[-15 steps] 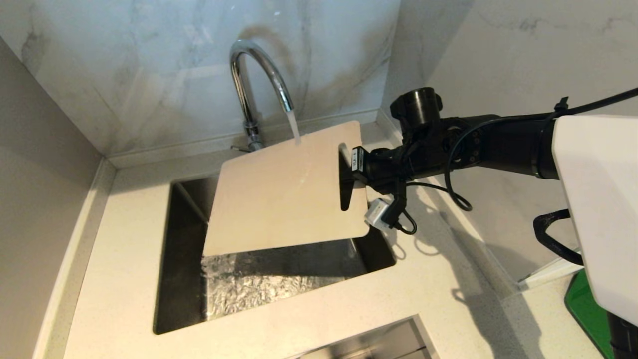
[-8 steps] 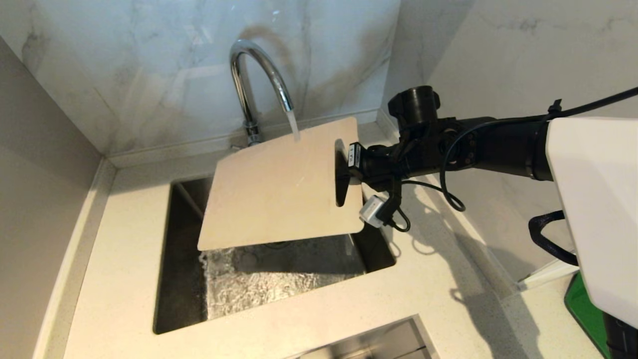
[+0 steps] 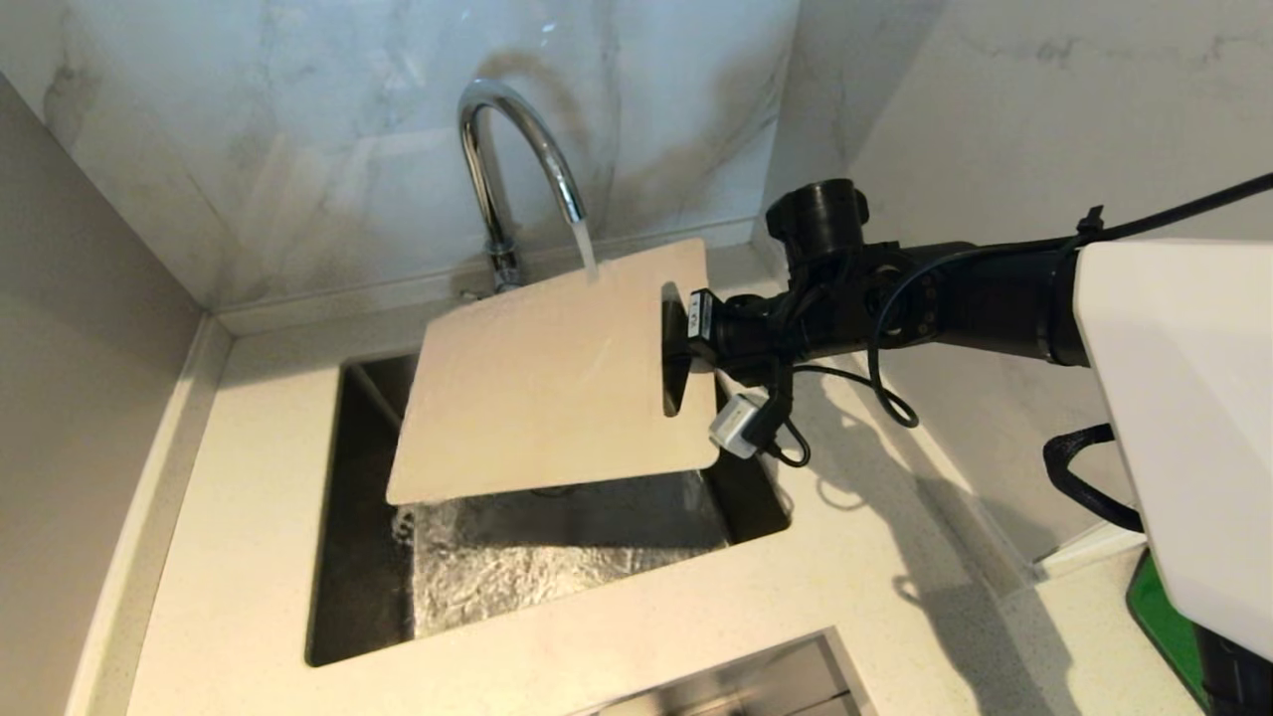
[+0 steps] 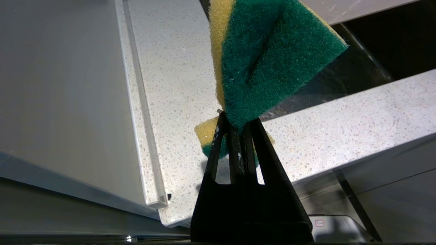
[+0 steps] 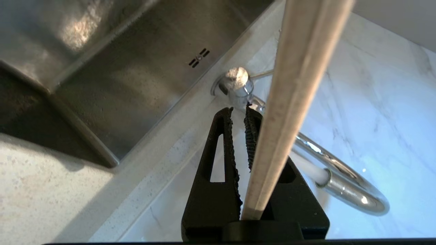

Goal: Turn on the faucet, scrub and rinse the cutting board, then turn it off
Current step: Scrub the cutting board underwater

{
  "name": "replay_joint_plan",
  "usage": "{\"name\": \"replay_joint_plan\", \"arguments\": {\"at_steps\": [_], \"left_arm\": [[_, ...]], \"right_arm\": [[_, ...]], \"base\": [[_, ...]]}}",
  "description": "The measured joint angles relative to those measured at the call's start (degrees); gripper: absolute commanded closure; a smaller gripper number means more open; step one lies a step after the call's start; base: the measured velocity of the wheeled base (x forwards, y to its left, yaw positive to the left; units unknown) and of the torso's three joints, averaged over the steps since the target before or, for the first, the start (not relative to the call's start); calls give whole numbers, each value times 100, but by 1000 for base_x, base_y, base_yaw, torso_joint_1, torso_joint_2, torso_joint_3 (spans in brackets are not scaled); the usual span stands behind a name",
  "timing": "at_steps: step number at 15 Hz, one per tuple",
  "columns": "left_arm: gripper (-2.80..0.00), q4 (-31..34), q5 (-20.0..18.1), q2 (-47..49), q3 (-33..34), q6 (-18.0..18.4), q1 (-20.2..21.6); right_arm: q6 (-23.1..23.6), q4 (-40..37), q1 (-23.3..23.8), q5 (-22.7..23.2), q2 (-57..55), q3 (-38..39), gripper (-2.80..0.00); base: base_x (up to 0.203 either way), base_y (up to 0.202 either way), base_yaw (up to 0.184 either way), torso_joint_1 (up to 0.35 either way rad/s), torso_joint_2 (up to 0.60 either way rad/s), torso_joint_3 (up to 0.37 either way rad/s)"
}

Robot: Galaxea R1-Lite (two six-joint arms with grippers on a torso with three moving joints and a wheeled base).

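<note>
Pale speckled stone countertop (image 3: pixel 249 597) wrapped round a sunken steel sink basin (image 3: pixel 557 567), marble-look wall panels (image 3: pixel 298 149) closing the corner behind. Wet, rippled metal in the basin floor.

Large thin cream-beige plastic cutting board (image 3: pixel 537 388) held over the sink, slanted, its low corner toward the robot's left, its long axis running across the basin from that corner to the slot handle at the right short edge. Tall shiny chrome gooseneck faucet (image 3: pixel 497 149) behind it, on, a stream from the spout landing on the upper part of the board near its far edge and sheeting down.

Right gripper (image 5: pixel 243 122) reaching in from the right, at the slot-handle end, nearer arm to both board and tap. Seen edge-on from the right wrist: board edge clamped between the black jaws, jaws nearly together, pinching the thin plastic.

Left gripper (image 4: pixel 235 127) out of the head view, parked over the countertop edge beside the basin, jaws pressed tight on a yellow sponge with a green scouring face (image 4: pixel 269 58), sponge standing up beyond the fingertips.

Likely step: rinsing; shut-off not yet done. Lever at the tap's base behind the board, so room needed before any reach there.
</note>
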State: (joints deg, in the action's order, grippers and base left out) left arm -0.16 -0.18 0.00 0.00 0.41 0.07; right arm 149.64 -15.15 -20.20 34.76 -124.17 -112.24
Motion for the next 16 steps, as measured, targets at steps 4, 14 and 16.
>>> {"name": "replay_joint_plan", "arguments": {"at_steps": [4,14,16], "left_arm": [[0,-2,2,0,0,2,0],[0,0,2,0,0,7,0],[0,0,1,0,0,10,0]], "right_arm": [[0,-20,-76,2,-5,31,0],[-22,0,-122,9,-122,-48,0],[-16,6,-122,11,-163,-66,0]], "base": [[0,0,0,0,0,0],[0,0,0,0,0,0],[0,0,0,0,0,0]]}}
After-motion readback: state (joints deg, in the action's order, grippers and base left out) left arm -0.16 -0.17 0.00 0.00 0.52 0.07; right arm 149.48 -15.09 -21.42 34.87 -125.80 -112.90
